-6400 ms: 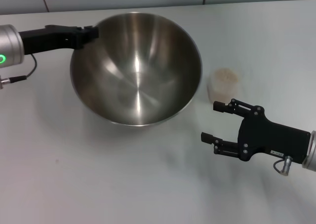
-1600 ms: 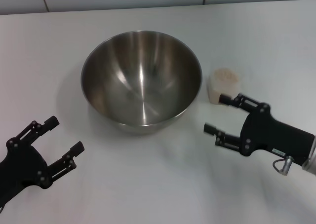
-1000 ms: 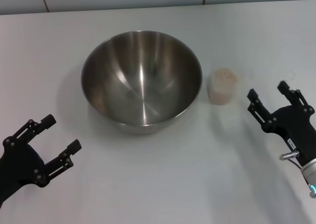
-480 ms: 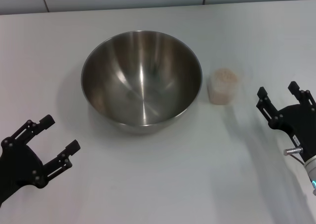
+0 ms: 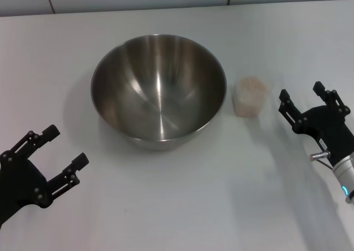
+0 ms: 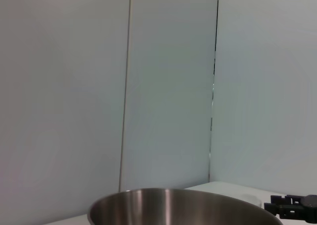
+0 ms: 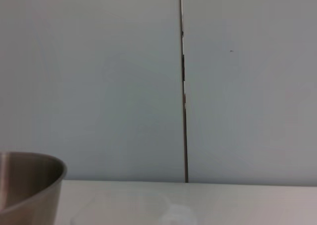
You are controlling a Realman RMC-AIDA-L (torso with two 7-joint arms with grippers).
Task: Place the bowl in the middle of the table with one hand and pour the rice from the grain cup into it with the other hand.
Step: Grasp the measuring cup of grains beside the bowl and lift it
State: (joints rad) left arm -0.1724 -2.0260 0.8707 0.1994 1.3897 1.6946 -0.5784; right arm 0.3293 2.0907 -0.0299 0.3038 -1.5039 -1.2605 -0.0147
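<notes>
Now, with the bowl point(image 5: 159, 90) set down, the right gripper point(image 5: 302, 102), jaws spread, should square up beside the grain cup point(image 5: 250, 96); left gripper point(image 5: 62, 152) waits open.

Bowl point(image 5: 159, 90) sits on the table point(image 5: 182, 207), ahead and right of the left gripper point(image 5: 60, 148). Grain cup point(image 5: 250, 96) stands just beside the bowl, left of the right gripper point(image 5: 301, 96), rice point(image 5: 251, 85) inside it. Both grippers well apart.

Right gripper point(image 5: 307, 96) has edged back toward the grain cup point(image 5: 250, 96) — jaws spread
</notes>
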